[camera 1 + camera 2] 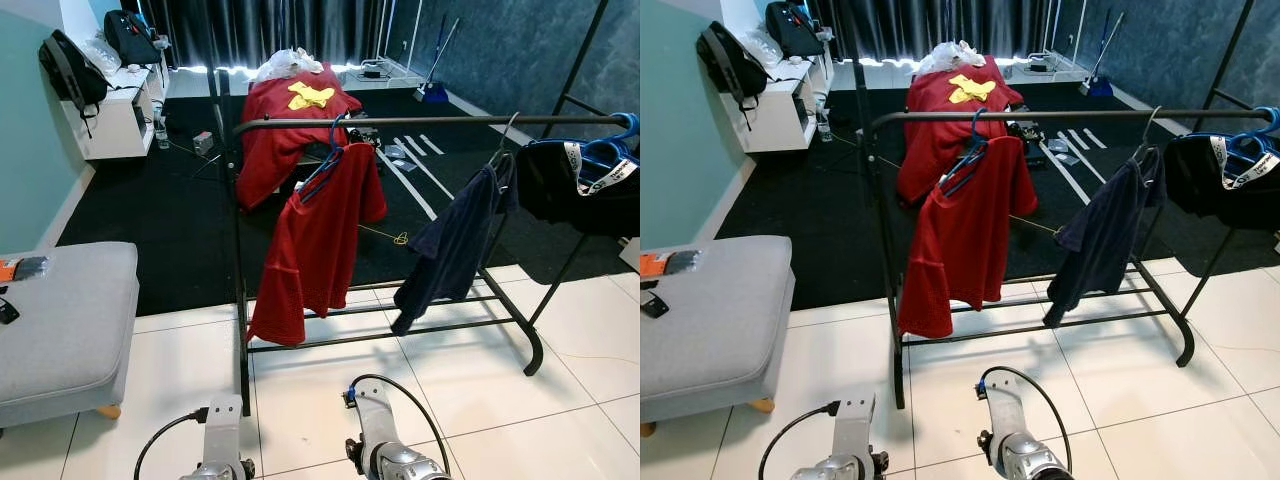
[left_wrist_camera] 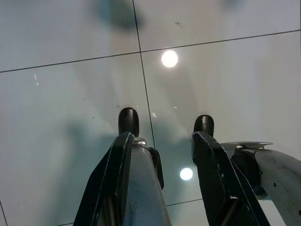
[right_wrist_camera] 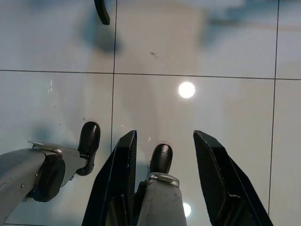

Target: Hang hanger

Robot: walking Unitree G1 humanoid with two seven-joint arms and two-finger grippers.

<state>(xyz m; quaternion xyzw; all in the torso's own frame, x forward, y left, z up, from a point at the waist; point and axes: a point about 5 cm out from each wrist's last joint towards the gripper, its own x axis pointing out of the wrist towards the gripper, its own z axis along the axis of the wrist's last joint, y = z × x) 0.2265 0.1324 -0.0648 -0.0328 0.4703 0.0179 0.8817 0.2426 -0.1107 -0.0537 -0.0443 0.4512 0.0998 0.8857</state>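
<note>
A black clothes rack [image 1: 420,122] stands in front of me on the white tiles. A red shirt [image 1: 320,240] hangs from its rail on a blue hanger [image 1: 326,165], left of centre. Further right a navy shirt [image 1: 455,245] hangs on a thin hanger, and a black garment [image 1: 575,190] on another blue hanger [image 1: 618,135] sits at the rail's right end. Both silver arms hang low by my body, the left arm [image 1: 222,440] and the right arm [image 1: 375,440]. My left gripper [image 2: 162,139] and right gripper [image 3: 164,136] point at the floor, open and holding nothing.
A grey padded bench [image 1: 60,320] stands close on the left. Behind the rack, on black carpet, is a chair draped in red cloth [image 1: 290,120]. A white shelf [image 1: 115,115] with bags lines the far left wall. The rack's foot [image 1: 535,355] juts onto the tiles at right.
</note>
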